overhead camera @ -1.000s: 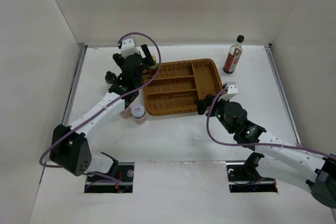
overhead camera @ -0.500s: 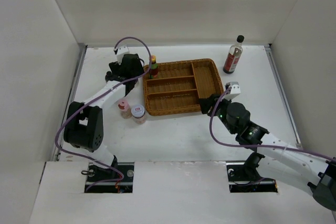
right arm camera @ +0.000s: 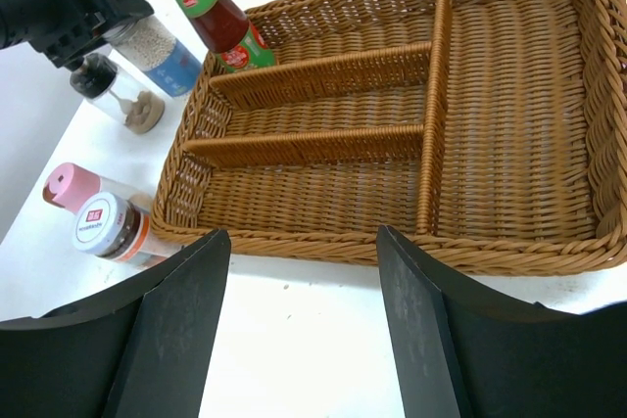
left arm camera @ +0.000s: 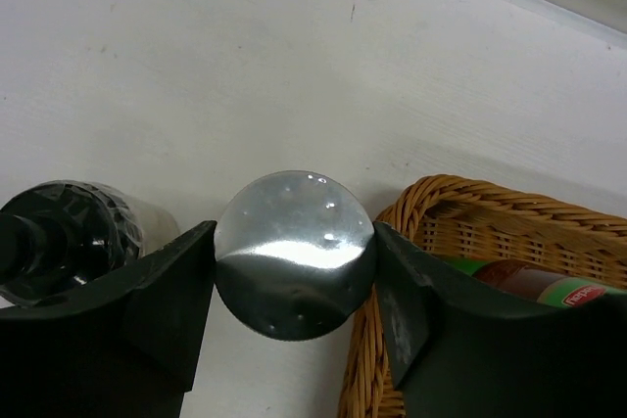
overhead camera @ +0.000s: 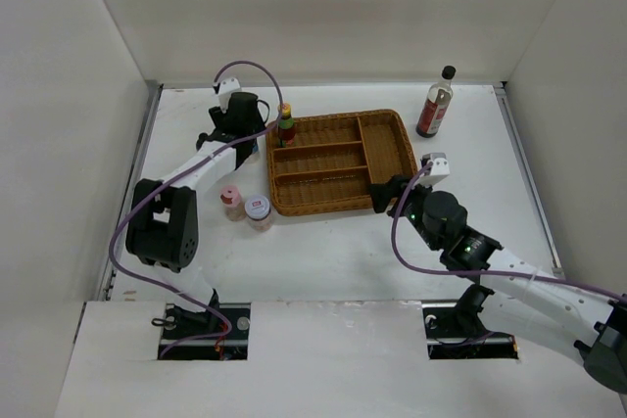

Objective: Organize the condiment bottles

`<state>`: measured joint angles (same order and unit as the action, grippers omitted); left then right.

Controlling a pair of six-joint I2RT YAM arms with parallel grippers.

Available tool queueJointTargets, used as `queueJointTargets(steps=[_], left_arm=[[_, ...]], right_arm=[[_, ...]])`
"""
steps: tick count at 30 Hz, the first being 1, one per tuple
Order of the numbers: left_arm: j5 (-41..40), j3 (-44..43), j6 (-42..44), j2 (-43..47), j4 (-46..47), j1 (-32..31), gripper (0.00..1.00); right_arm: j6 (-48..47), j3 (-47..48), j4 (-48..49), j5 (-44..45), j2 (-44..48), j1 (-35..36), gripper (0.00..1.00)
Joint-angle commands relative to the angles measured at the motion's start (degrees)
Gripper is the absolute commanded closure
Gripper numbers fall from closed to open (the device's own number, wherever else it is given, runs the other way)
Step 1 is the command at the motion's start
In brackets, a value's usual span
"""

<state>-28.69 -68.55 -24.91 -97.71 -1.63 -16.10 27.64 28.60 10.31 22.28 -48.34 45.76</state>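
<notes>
Left to right across the table. The black-capped jar stands outside the tray, just beside my left hand's outer finger, not yet placed. Nearer the bases, the pink-lidded jar and the white-lidded jar stand touching or nearly so, just off the tray's near left corner; neither is placed. My left gripper is at the tray's far left corner, its fingers pressed to either side of the silver-lidded jar, so I read this as a grip. I cannot tell whether the jar rests on the table or is lifted; it is outside the rim. Just right of it, the yellow-capped bottle stands upright inside the wicker tray, at the left end of the farthest long compartment. That is the one item done. The other compartments show only bare weave. My right gripper hovers at the tray's near right edge with fingers well apart and nothing between them. The tall dark-sauce bottle stands upright near the back wall, right of the tray and apart from it, untouched. Tally: one of six in, one in hand, four left. Judgement: early in the task.
</notes>
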Motion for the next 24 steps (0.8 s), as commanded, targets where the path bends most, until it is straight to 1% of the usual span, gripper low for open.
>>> queueJointTargets(steps=[1,4,8,11,13,15,17,20,24], left_arm=[[-2.2,-0.5,-0.1,5.0,2.8,0.0,0.72],[-5.2,0.7,0.3,12.0,3.3,-1.0,0.73],[-10.0,1.5,3.1,22.9,5.4,-3.0,0.73],[-11.8,-0.3,5.6,28.3,5.6,-5.0,0.73],[-11.4,-2.5,6.6,30.0,6.2,-7.3,0.73],[-10.3,-5.3,7.4,29.5,7.1,-9.7,0.73],[-8.1,-8.5,7.5,26.8,7.9,-12.2,0.73],[-4.6,-13.3,6.9,21.0,9.1,-15.5,0.73],[-1.7,-19.4,6.5,12.4,9.8,-18.0,0.73]], right_arm=[[-0.3,-0.1,0.7,1.4,1.3,-0.4,0.32],[-0.3,0.1,0.7,1.4,1.0,-0.4,0.31],[-0.2,0.7,0.7,1.4,-0.3,-0.4,0.27],[0.0,0.6,0.6,1.4,-0.4,-0.6,0.25],[0.1,0.6,0.3,1.4,-0.3,-0.8,0.25],[0.4,0.8,0.2,1.7,-0.3,-1.1,0.25],[0.6,1.2,-0.5,2.2,0.2,-1.2,0.25],[0.6,2.0,-3.4,4.3,1.9,-1.3,0.25],[0.5,1.9,-6.4,7.3,5.2,-1.4,0.25]])
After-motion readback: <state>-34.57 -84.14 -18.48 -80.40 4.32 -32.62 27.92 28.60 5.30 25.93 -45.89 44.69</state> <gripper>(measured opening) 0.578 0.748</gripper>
